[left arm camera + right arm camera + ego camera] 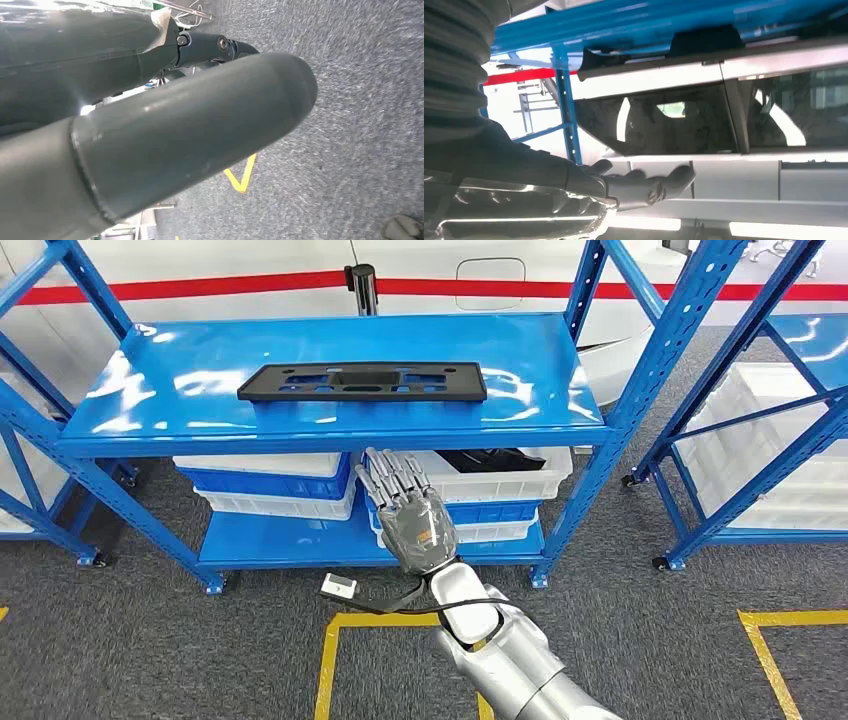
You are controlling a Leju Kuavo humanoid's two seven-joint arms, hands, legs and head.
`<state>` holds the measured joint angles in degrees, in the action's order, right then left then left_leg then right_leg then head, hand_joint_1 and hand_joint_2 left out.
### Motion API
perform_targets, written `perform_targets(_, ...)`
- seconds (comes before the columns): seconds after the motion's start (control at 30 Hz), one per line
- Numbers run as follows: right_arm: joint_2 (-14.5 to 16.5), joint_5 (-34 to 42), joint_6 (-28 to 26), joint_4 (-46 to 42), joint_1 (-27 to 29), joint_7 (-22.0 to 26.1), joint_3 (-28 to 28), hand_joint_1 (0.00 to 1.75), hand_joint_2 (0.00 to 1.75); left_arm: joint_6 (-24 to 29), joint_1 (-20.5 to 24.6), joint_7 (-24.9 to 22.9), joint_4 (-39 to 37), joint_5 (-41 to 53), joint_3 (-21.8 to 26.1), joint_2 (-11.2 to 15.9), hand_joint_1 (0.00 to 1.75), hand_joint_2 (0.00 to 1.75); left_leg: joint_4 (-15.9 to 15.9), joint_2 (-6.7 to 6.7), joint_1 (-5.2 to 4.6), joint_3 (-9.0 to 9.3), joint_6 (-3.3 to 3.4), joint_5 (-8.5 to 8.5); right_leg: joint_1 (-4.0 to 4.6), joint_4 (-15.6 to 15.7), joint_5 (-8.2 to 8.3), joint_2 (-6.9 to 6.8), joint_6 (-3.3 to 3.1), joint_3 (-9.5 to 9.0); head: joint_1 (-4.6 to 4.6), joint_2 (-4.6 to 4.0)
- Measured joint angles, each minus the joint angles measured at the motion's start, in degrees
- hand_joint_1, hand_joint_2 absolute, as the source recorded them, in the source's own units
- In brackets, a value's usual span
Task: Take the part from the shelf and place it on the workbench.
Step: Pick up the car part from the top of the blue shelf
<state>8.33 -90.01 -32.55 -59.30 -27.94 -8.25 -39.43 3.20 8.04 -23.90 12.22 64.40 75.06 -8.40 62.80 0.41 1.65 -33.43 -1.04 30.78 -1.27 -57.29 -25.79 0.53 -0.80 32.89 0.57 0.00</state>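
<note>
1. The part [362, 381], a long flat black plate with cut-outs, lies flat on the top board of the shelf [180, 405], near the middle and nearer the front edge, with nothing touching it.
2. The shelf is a blue steel rack; a second blue rack [760, 390] stands to its right, well apart.
3. A white car [744, 125] with dark windows stands on the far side of the shelf.
4. White and blue bins [270, 485] are stacked on the shelf's lower board, left and right.
5. The right hand [410, 510] is raised in front of the shelf, below the top board and near of the part, its fingers stretched out and apart, holding nothing.
6. The left hand [165, 135] hangs over grey carpet; its thumb crowds the wrist view, but the hand is released.
7. Yellow tape lines [330, 660] mark the carpet near the robot.
8. A small white camera is held on a bracket at the right wrist.
</note>
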Motion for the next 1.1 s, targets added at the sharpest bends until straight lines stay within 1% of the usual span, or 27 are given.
perform_targets(0.07,0.23,0.0,-0.16,0.07,0.0,0.38,-0.01,0.0,1.75,0.26,-0.02,0.01,0.0,-0.1,0.0,0.04,0.0,0.0,4.31,-0.09,0.02,-2.46,-0.26,1.73,0.09,-0.01,-0.12,0.01,-0.22,-0.09,0.0,0.0)
perform_targets(0.1,0.47,-0.01,-0.29,0.17,0.01,0.78,-0.03,0.0,1.75,0.46,-0.05,0.01,0.0,-0.19,0.0,0.06,0.0,0.0,7.83,-0.16,0.05,-4.63,-0.48,2.9,0.16,-0.02,-0.23,0.04,-0.41,-0.17,0.0,0.0)
perform_targets(0.13,0.71,-0.01,-0.35,0.3,0.01,1.14,-0.05,0.0,1.75,0.58,-0.08,0.01,0.0,-0.24,0.0,0.08,0.0,0.0,9.98,-0.21,0.09,-6.28,-0.64,3.1,0.21,-0.03,-0.35,0.1,-0.5,-0.25,-0.01,0.0)
perform_targets(0.17,0.95,-0.01,-0.4,0.43,0.0,1.47,-0.06,0.0,1.75,0.66,-0.12,0.01,0.0,-0.27,0.0,0.08,0.0,0.0,10.12,-0.25,0.14,-6.97,-0.74,2.17,0.24,-0.05,-0.47,0.18,-0.52,-0.37,0.01,0.0)
perform_targets(0.2,1.17,0.0,-0.44,0.54,-0.02,1.8,-0.07,0.0,1.75,0.73,-0.14,0.01,0.0,-0.26,0.0,0.09,0.0,0.0,7.94,-0.25,0.19,-6.43,-0.72,0.18,0.24,-0.05,-0.63,0.28,-0.43,-0.57,0.01,0.0)
perform_targets(0.23,1.37,0.04,-0.5,0.61,-0.09,2.08,-0.08,0.0,1.75,0.83,-0.14,0.01,0.0,-0.23,-0.01,0.13,0.0,0.0,4.17,-0.22,0.23,-4.98,-0.61,-2.33,0.24,-0.06,-0.82,0.36,-0.26,-0.82,0.02,0.0)
perform_targets(0.27,1.55,0.11,-0.61,0.67,-0.2,2.36,-0.07,0.0,1.75,0.93,-0.14,0.01,0.0,-0.2,-0.01,0.16,0.0,0.0,0.34,-0.19,0.15,-3.3,-0.44,-4.16,0.41,-0.08,-1.05,0.41,-0.01,-1.05,0.05,0.0)
perform_targets(0.3,1.68,0.22,-0.73,0.74,-0.36,2.62,-0.08,0.0,1.75,1.02,-0.11,0.01,0.0,-0.13,-0.03,0.19,0.0,0.0,-2.64,-0.21,0.04,-1.97,-0.18,-5.34,0.59,-0.11,-1.28,0.44,0.3,-1.18,0.02,0.0)
perform_targets(0.33,1.8,0.37,-0.86,0.81,-0.51,2.84,-0.08,0.0,1.75,1.08,-0.09,0.01,0.0,-0.06,-0.04,0.21,0.0,0.0,-4.31,-0.22,-0.11,-1.22,0.13,-5.71,0.76,-0.11,-1.48,0.44,0.61,-1.24,0.0,0.0)
perform_targets(0.4,1.93,0.67,-1.19,0.96,-0.69,3.2,-0.09,0.0,1.75,1.13,-0.06,0.01,0.0,0.07,-0.07,0.21,0.0,0.0,-4.83,-0.31,-0.48,-1.0,0.89,-5.4,0.85,0.09,-1.72,0.43,1.26,-1.32,-0.05,0.0)
perform_targets(0.47,2.03,0.97,-1.52,1.07,-0.81,3.5,-0.09,0.0,1.75,1.15,-0.08,0.01,0.0,0.1,-0.07,0.2,0.0,0.0,-5.27,-0.27,-0.41,-0.55,1.79,-5.47,0.88,-0.69,-2.25,0.24,1.79,-0.99,-0.07,0.0)
perform_targets(0.5,2.05,1.09,-1.68,1.13,-0.91,3.65,-0.1,0.0,1.75,1.17,-0.07,0.01,0.0,0.09,-0.07,0.19,0.0,0.0,-5.49,-0.22,-0.32,-0.28,2.21,-5.51,0.91,-2.49,-3.07,0.12,1.85,-0.11,-0.14,0.0)
perform_targets(0.53,2.03,1.18,-1.79,1.2,-0.99,3.74,-0.11,0.0,1.75,1.18,-0.07,0.01,0.0,0.09,-0.07,0.19,0.0,0.0,-5.63,-0.16,-0.24,-0.03,2.57,-5.48,0.91,-5.45,-4.29,0.02,1.74,1.4,-0.2,0.0)
perform_targets(0.6,1.86,1.29,-1.92,1.45,-0.94,3.84,-0.13,0.0,1.75,1.19,-0.07,0.01,0.0,0.09,-0.07,0.2,0.0,0.0,-5.61,-0.15,-0.44,0.2,3.02,-5.18,0.78,-13.43,-7.07,-0.04,1.48,5.79,-0.31,0.0)
perform_targets(0.63,1.75,1.32,-1.92,1.6,-0.82,3.85,-0.13,0.0,1.75,1.19,-0.08,0.01,0.0,0.09,-0.07,0.2,0.0,0.0,-5.6,-0.19,-0.52,0.32,3.1,-5.04,0.75,-16.27,-7.72,-0.04,1.58,7.6,-0.29,0.0)
perform_targets(0.67,1.67,1.35,-1.93,1.75,-0.73,3.86,-0.13,0.0,1.75,1.19,-0.08,0.01,0.0,0.09,-0.07,0.2,0.0,0.0,-5.59,-0.25,-0.58,0.49,3.11,-4.87,0.72,-17.19,-7.46,-0.04,1.87,8.48,-0.32,0.0)
perform_targets(0.7,1.63,1.4,-1.95,1.87,-0.68,3.92,-0.13,0.0,1.75,1.19,-0.09,0.01,0.0,0.08,-0.07,0.2,0.0,0.0,-5.58,-0.34,-0.6,0.76,3.03,-4.67,0.7,-15.53,-6.17,-0.05,2.29,8.05,-0.33,0.0)
perform_targets(0.73,1.63,1.48,-1.99,1.96,-0.7,4.04,-0.13,0.0,1.75,1.2,-0.09,0.01,0.0,0.07,-0.07,0.19,0.0,0.0,-5.57,-0.43,-0.6,1.1,2.89,-4.44,0.68,-11.86,-4.28,-0.08,2.68,6.55,-0.35,0.0)
perform_targets(0.77,1.64,1.63,-2.06,2.05,-0.79,4.22,-0.15,0.0,1.75,1.21,-0.1,0.01,0.0,0.02,-0.07,0.17,0.0,0.0,-5.56,-0.5,-0.6,1.43,2.68,-4.17,0.67,-7.45,-2.29,-0.12,2.88,4.66,-0.41,0.0)
perform_targets(0.8,1.69,1.84,-2.22,2.15,-0.91,4.46,-0.16,0.0,1.75,1.25,-0.09,0.01,0.0,-0.08,-0.07,0.17,0.0,0.0,-5.52,-0.57,-0.73,1.72,2.38,-3.82,0.71,-3.73,-0.73,-0.14,2.81,2.92,-0.39,0.0)
perform_targets(0.83,1.75,2.07,-2.38,2.28,-1.05,4.67,-0.18,0.0,1.75,1.32,-0.08,0.01,0.0,-0.17,-0.07,0.16,0.0,0.0,-5.49,-0.6,-0.84,1.91,2.07,-3.53,0.74,-1.44,0.13,-0.15,2.5,1.81,-0.39,0.0)
perform_targets(0.9,1.94,2.44,-2.61,2.58,-1.28,5.02,-0.2,0.0,1.75,1.51,-0.07,0.01,0.0,-0.44,-0.06,0.16,0.0,0.0,-5.48,-0.59,-0.87,2.14,1.42,-3.05,0.93,-0.45,0.34,-0.06,1.57,1.12,-0.35,0.0)
perform_targets(0.93,2.09,2.54,-2.62,2.7,-1.35,5.15,-0.2,0.0,1.75,1.61,-0.06,0.01,0.0,-0.58,-0.06,0.17,0.0,0.0,-5.41,-0.56,-0.63,2.21,1.11,-2.87,0.76,-0.36,0.32,0.01,1.11,0.98,-0.36,0.0)
perform_targets(0.97,2.27,2.58,-2.62,2.8,-1.43,5.27,-0.2,0.0,1.75,1.67,-0.05,0.01,-0.01,-0.74,-0.05,0.15,0.0,0.0,-4.95,-0.55,-0.42,2.16,0.78,-2.53,0.66,-0.22,0.28,0.08,0.73,0.74,-0.34,0.0)
perform_targets(1.0,2.5,2.6,-2.62,2.91,-1.53,5.37,-0.21,0.0,1.75,1.72,-0.05,0.01,-0.01,-0.86,-0.03,0.1,0.0,0.0,-3.6,-0.54,-0.25,1.65,0.44,-1.75,0.5,-0.06,0.23,0.14,0.28,0.44,-0.28,0.0)
perform_targets(1.03,2.74,2.61,-2.62,3.03,-1.61,5.42,-0.23,0.0,1.75,1.76,-0.05,0.01,-0.02,-0.94,-0.02,0.06,0.0,0.0,-1.12,-0.55,-0.13,0.5,0.15,-0.49,0.34,0.07,0.16,0.16,-0.09,0.13,-0.2,0.0)
perform_targets(1.1,3.06,2.64,-2.62,3.3,-1.73,5.45,-0.27,0.0,1.75,1.86,-0.07,0.01,-0.02,-0.97,0.0,0.0,0.0,0.0,6.25,-0.56,-0.04,-3.57,-0.36,2.55,0.47,0.06,-0.14,0.15,-0.67,-0.21,-0.1,0.0)
